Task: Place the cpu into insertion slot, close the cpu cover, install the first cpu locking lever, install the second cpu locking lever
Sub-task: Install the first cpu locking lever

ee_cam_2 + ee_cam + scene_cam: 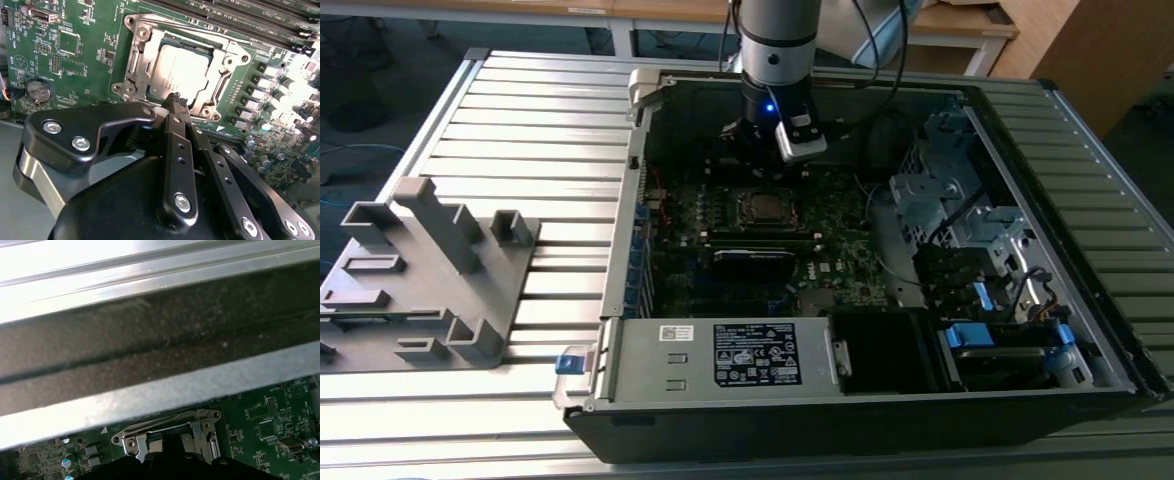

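**Now: CPU seated, gripper poised at the socket**

Inside the open computer case (881,400) on the slatted tabletop (520,110), the motherboard (854,250) carries the insertion slot (145,75), and the cpu (182,67) sits in it, silver-grey top gleaming. The cpu cover (227,55) frames the chip, lying flat around it. The gripper (176,101) hangs just beside the socket's edge, fingers pinched together on nothing, tips almost at the chip's rim.

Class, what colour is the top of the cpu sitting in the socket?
Silver-grey metal, shown best in the second wrist view: the cpu.
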{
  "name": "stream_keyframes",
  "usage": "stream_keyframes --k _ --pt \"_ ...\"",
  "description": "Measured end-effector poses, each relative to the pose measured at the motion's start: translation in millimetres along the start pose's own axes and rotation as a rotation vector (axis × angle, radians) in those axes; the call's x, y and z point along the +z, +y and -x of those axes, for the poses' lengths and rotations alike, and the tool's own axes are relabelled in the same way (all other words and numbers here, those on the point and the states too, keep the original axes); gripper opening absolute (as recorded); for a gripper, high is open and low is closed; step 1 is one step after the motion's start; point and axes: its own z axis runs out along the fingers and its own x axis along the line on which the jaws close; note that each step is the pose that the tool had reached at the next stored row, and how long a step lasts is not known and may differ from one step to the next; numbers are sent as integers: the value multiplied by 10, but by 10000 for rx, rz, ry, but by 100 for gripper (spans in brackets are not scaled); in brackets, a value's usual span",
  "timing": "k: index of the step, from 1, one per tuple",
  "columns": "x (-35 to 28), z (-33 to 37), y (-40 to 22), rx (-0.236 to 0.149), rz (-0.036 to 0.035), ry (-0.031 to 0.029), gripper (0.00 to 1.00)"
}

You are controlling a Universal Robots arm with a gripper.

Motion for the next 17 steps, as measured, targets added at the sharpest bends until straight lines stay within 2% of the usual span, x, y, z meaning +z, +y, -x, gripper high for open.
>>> stream_keyframes --k 10,17 --pt "3 17 -74 -228 13 -2 10" --pt "7 37 -155 -424 34 -46 10"
